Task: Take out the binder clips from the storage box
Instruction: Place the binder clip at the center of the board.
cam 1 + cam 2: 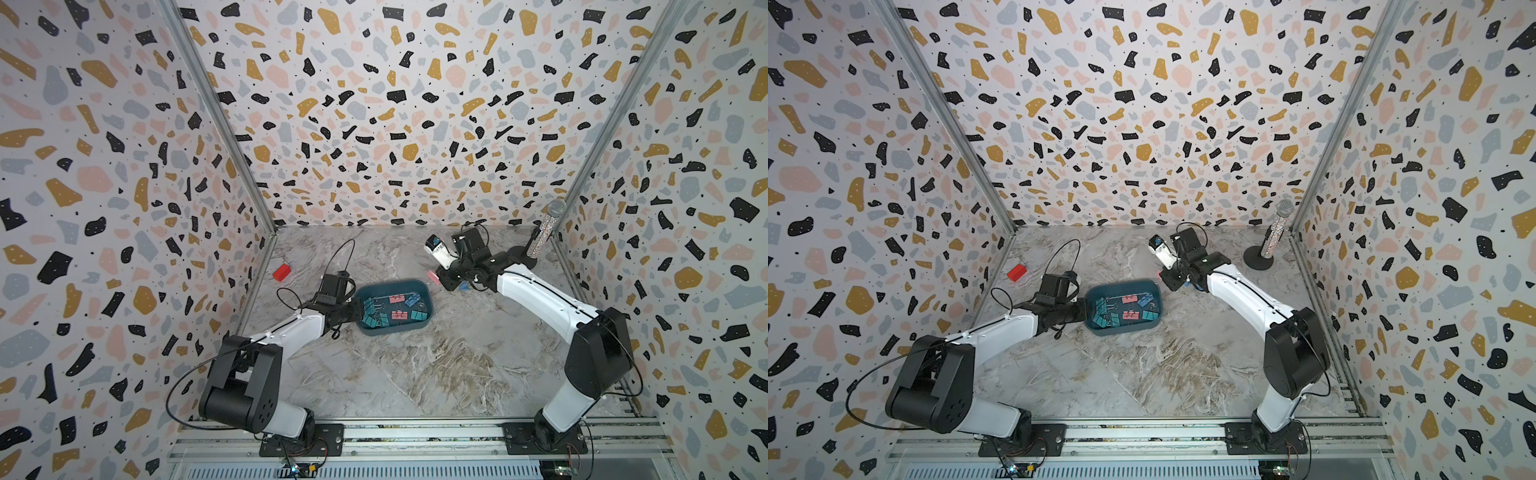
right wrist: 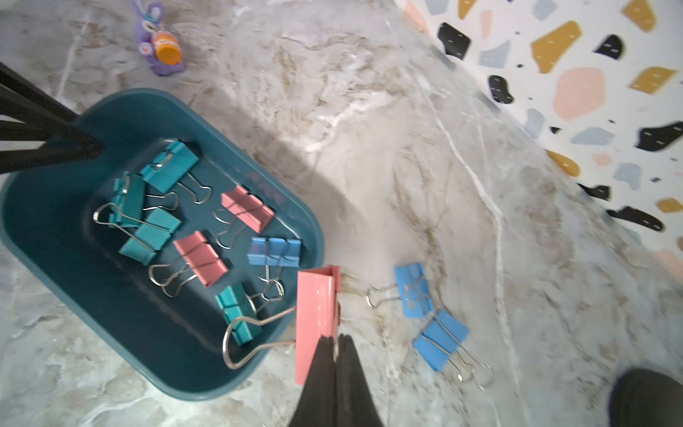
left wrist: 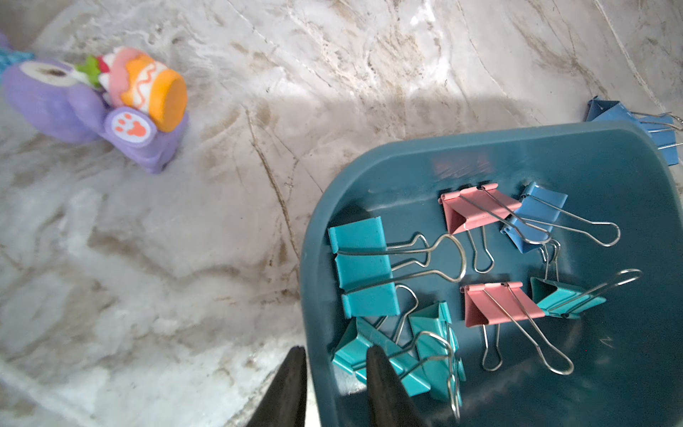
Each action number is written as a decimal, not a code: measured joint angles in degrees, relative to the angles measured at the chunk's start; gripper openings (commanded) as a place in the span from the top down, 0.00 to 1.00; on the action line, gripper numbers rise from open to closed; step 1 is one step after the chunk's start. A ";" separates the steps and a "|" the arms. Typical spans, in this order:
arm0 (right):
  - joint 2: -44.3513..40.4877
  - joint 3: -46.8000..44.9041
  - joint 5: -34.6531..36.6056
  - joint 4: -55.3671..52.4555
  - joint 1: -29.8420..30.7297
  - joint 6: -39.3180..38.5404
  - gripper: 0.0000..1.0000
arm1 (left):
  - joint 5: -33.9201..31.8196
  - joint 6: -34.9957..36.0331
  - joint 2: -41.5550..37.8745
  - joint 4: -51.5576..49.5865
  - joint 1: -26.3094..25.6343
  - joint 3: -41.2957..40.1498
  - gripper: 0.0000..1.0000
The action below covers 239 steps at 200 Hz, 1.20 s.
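My right fingers (image 2: pixel 321 373) grip a pink binder clip (image 2: pixel 316 314), lower centre of frame; my left fingers (image 3: pixel 386 384) straddle the storage box's wall, part open. The box sits mid-frame on the table (image 1: pixel 415 374), more binder clips (image 1: pixel 399 314) inside, two blue clips (image 2: pixel 414 292) lying just beside it.

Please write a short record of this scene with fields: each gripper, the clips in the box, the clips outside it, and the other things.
left gripper: part open astride the rim of the box, one finger inside, one outside
right gripper: shut on a pink clip, near the box's rim
in box: seven; four teal clips, two pink clips, one blue clip
on table: two blue clips
other: toy, red block, microphone on a stand
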 measured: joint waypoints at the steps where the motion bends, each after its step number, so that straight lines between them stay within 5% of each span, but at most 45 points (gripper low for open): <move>1: -0.15 -0.09 0.09 -0.02 -0.13 -0.09 0.99 | 0.00 0.00 0.00 0.00 0.00 0.00 0.69; 49: -4.02 -3.93 5.62 -0.31 -6.91 -1.51 0.99 | 0.37 0.00 0.00 0.02 0.00 0.00 0.69; 147: -3.87 -6.67 21.88 -1.22 -11.39 -1.88 1.00 | 1.46 0.00 0.72 0.68 0.00 -0.02 0.69; 239: 4.74 -7.52 31.52 2.43 -12.28 -2.16 1.00 | 1.73 0.00 0.72 1.14 0.00 -0.15 0.70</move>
